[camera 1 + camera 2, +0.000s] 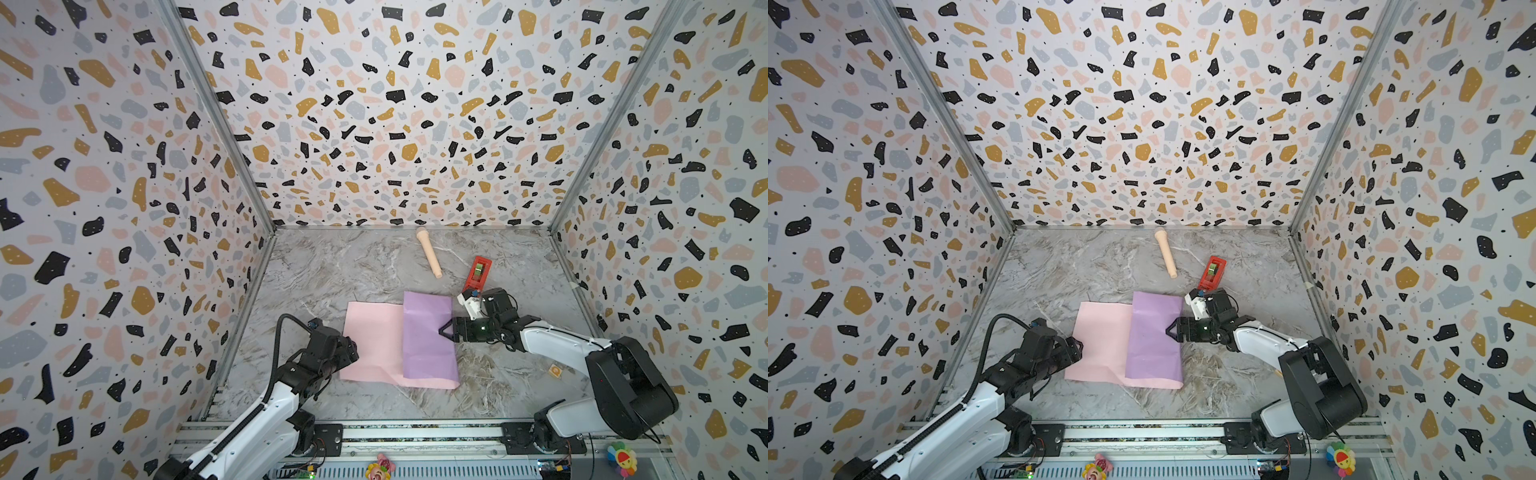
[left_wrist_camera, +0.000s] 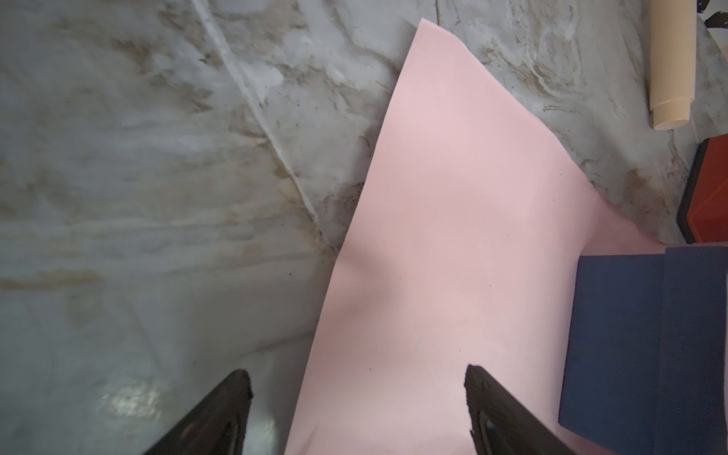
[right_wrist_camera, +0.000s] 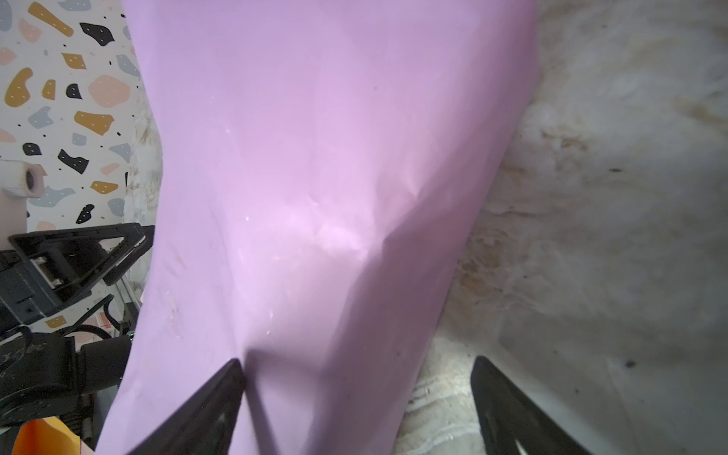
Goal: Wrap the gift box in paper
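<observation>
The paper lies on the marble table, pale pink face up, with its right part folded over as a lilac flap. In both top views that flap hides the gift box. The left wrist view shows the dark navy gift box resting on the pink paper. My left gripper is open at the paper's left edge, one finger over paper and one over the table. My right gripper is open at the flap's right edge. One of its fingers touches the lilac paper and the other is over bare table.
A beige toy microphone lies at the back of the table. A red tape dispenser stands just behind my right wrist. A small orange block sits by the right arm. Patterned walls close in three sides.
</observation>
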Action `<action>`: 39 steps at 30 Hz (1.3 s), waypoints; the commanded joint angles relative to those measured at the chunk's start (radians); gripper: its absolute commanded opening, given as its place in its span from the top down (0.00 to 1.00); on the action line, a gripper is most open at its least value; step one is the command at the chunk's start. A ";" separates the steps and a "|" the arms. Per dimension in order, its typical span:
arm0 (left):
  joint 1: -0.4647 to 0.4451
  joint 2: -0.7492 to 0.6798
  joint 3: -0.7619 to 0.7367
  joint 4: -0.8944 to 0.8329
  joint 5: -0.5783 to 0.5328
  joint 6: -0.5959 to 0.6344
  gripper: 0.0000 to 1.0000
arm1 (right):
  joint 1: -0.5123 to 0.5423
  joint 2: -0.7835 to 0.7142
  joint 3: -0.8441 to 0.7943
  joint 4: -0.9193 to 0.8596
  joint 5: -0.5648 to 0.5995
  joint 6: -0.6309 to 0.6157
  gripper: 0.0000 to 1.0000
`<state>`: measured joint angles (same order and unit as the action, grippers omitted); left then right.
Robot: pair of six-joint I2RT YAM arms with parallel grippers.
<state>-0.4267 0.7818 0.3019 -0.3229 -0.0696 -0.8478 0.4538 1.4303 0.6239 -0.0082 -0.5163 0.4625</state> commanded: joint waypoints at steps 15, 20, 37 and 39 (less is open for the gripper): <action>0.036 0.165 0.043 0.155 0.279 0.074 0.18 | 0.009 0.035 -0.027 -0.162 0.111 -0.036 0.11; 0.085 0.270 0.080 0.240 0.409 0.132 0.19 | 0.009 0.025 -0.027 -0.165 0.112 -0.035 0.11; 0.313 0.518 0.199 0.232 0.614 0.286 0.15 | 0.009 0.031 -0.016 -0.160 0.107 -0.034 0.12; 0.320 0.537 0.208 0.246 0.640 0.294 0.17 | 0.009 0.033 -0.017 -0.159 0.107 -0.035 0.13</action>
<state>-0.1253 1.2991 0.4831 -0.0887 0.5037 -0.6025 0.4576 1.4273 0.6319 -0.0147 -0.5117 0.4591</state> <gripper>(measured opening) 0.835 0.874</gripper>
